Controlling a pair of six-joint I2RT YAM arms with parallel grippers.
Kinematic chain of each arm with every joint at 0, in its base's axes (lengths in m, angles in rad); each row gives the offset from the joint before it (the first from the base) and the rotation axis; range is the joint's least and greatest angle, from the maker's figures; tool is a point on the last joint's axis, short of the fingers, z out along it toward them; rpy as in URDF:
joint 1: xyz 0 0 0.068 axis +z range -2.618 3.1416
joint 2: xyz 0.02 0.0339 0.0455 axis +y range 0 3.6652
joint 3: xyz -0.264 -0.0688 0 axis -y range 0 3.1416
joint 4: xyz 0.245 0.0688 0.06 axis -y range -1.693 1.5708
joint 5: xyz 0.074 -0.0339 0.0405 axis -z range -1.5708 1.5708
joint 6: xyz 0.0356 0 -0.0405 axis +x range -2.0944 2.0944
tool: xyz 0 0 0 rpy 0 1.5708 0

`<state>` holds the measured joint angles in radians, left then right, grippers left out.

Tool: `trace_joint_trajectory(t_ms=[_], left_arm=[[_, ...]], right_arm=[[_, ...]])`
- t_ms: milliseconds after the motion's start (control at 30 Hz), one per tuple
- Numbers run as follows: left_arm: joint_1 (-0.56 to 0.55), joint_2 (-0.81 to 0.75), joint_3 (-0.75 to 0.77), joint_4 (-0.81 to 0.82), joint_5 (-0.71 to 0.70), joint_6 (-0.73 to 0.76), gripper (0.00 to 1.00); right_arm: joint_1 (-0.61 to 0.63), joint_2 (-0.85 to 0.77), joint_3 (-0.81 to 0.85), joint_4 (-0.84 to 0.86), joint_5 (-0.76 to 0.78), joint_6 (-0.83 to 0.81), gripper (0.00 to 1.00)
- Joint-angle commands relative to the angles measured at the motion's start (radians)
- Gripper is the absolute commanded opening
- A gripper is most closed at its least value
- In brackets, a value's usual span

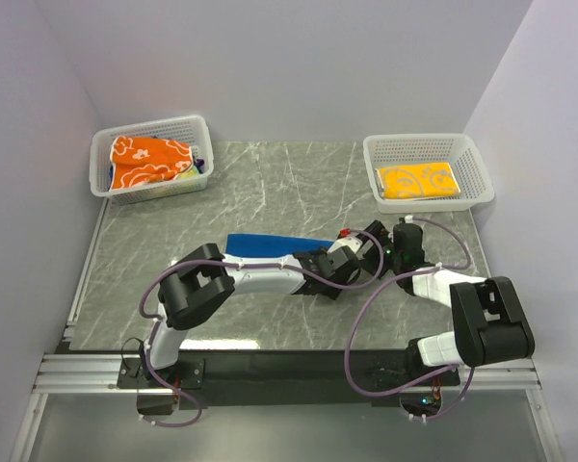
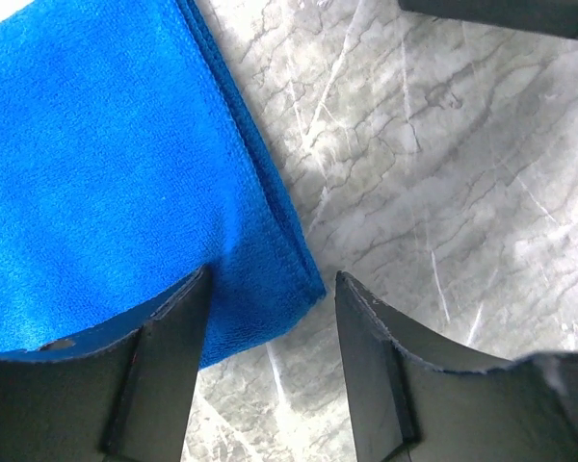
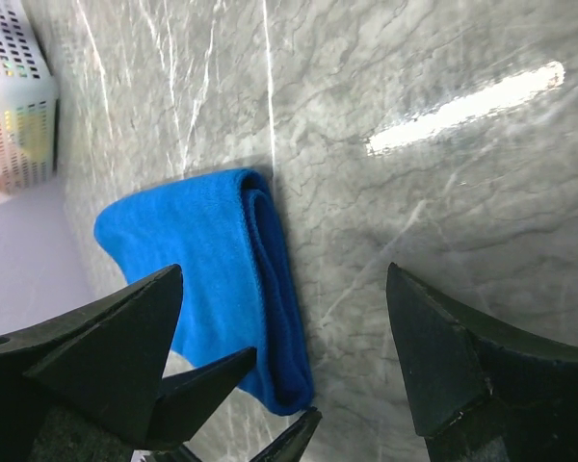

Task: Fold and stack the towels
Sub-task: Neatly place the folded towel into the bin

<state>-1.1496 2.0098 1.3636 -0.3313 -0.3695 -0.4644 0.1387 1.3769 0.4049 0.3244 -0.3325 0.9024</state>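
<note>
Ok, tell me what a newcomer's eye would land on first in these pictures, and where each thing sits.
The folded blue towel lies in the middle of the grey marble table, with the left end effector and right end effector both open at its right end. An orange towel is heaped in the left basket at the far corner, and a yellow towel lies flat in the right basket.

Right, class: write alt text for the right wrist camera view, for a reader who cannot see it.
A folded blue towel lies on the grey marbled table beneath the right claw, which is wide open and holds nothing. A white mesh basket shows at the upper left edge.
</note>
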Motion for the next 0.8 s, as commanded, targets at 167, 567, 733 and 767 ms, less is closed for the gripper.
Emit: trace_joint_trajectory(t_ms=[167, 567, 733, 767], left_arm=[[-0.016, 0.084, 0.084, -0.121, -0.052, -0.04, 0.61], [-0.015, 0.115, 0.062, -0.127, -0.066, -0.049, 0.01], [-0.001, 0.02, 0.034, -0.08, -0.048, -0.049, 0.01], [0.001, 0.008, 0.032, -0.069, -0.045, -0.049, 0.01]], right_arm=[[-0.019, -0.013, -0.038, -0.065, 0.044, -0.043, 0.93], [-0.017, 0.025, -0.054, 0.015, -0.046, -0.026, 0.92], [-0.002, 0.096, -0.06, 0.068, -0.106, 0.003, 0.93], [0.008, 0.106, -0.06, 0.076, -0.12, 0.009, 0.93]])
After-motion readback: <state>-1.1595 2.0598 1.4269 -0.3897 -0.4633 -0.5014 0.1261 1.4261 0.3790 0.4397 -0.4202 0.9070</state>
